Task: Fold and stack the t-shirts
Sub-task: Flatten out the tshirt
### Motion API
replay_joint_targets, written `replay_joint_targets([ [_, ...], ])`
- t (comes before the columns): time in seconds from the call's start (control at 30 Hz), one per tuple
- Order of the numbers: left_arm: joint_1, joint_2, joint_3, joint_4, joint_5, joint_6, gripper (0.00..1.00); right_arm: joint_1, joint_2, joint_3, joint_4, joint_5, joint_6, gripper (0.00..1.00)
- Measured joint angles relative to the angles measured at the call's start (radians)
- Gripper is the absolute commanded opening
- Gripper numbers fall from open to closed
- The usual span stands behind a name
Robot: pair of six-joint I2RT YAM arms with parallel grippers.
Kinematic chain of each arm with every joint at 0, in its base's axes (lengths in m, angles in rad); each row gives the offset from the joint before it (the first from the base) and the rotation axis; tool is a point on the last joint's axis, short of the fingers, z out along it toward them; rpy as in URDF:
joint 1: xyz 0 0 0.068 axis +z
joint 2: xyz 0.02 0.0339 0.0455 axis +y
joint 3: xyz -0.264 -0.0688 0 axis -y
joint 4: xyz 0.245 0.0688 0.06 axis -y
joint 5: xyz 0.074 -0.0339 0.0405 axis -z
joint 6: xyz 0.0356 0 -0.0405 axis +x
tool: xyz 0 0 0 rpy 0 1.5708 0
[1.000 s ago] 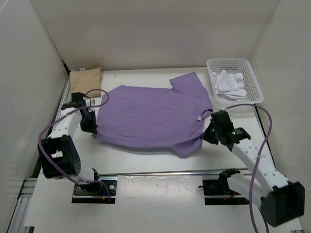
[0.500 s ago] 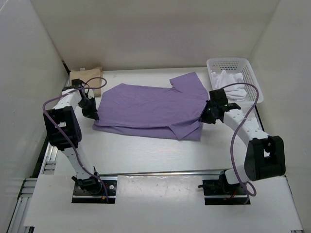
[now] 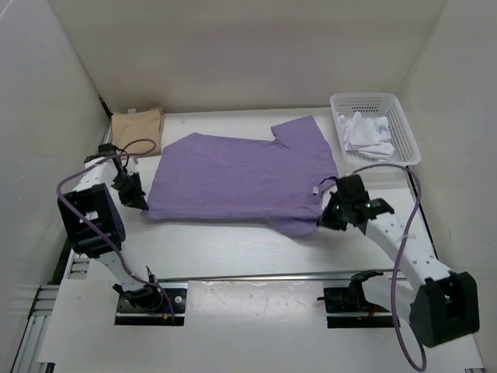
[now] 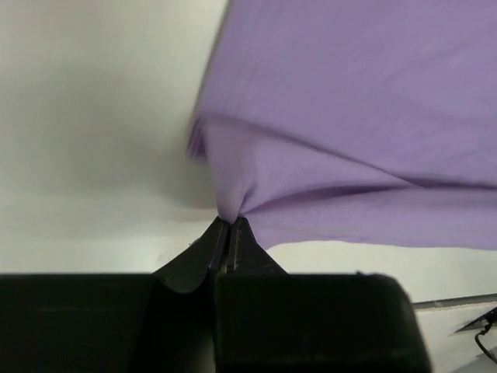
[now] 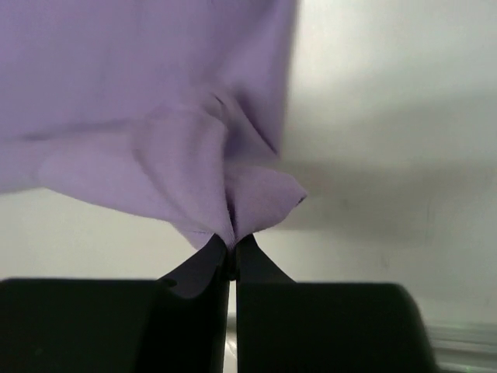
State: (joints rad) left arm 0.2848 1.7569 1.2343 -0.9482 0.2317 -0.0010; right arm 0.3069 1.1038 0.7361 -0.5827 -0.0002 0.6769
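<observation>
Now, overhead, lavender shirt [image 3: 241, 183]: spread across mid-frame on the table [image 3: 233, 252], with one sleeve pointing to the upper right. The near hem runs fairly straight from left to right.
Overhead, left gripper [image 3: 140, 203]: at the hem's left corner, jaws pinched tight on the cloth.
Overhead, right gripper [image 3: 330, 219]: at the hem's right corner, lower right of the shirt, likewise clamped on it.
Overhead, change: a second back the hem sagged in a curve. Half a second back both arms had reached toward the top of the frame and the hem lay doubled over. Both have since drawn back toward the bottom edge, and the hem is pulled out taut.
Overhead, other shirts: tan shirt [image 3: 137, 126] lies folded at upper left. White shirt [image 3: 365, 134] lies crumpled in the basket [image 3: 373, 98] at upper right.
Left wrist, left gripper [image 4: 229, 223]: jaws closed with no gap showing, a bunched point of lavender shirt [image 4: 349, 116] caught between the tips. The cloth fans out to the upper right.
Right wrist, right gripper [image 5: 231, 242]: the same, tips pressed together on a puckered corner of lavender shirt [image 5: 116, 78], which fills the upper left.
Meaning: this reads as a flick-and-pull to flatten the shirt rather than a fold. Folding of this one has probably not begun, and the white one waits in the basket.
</observation>
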Motion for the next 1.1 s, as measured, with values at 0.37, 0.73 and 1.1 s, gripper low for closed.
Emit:
replay_joint_targets([
  [0.37,-0.119,0.251,0.666,-0.255,0.041,-0.003,0.10,-0.058,0.642,0.713,-0.251,-0.097,-0.081,0.00],
  [0.73,-0.127,-0.020,0.978,0.194,-0.055,-0.005,0.10,-0.285,0.570,1.233,0.117,-0.216,0.034,0.00],
  [1.1,-0.121,-0.325,0.243,0.323,-0.022,-0.003,0.10,-0.195,-0.007,0.462,0.254,-0.200,-0.068,0.00],
])
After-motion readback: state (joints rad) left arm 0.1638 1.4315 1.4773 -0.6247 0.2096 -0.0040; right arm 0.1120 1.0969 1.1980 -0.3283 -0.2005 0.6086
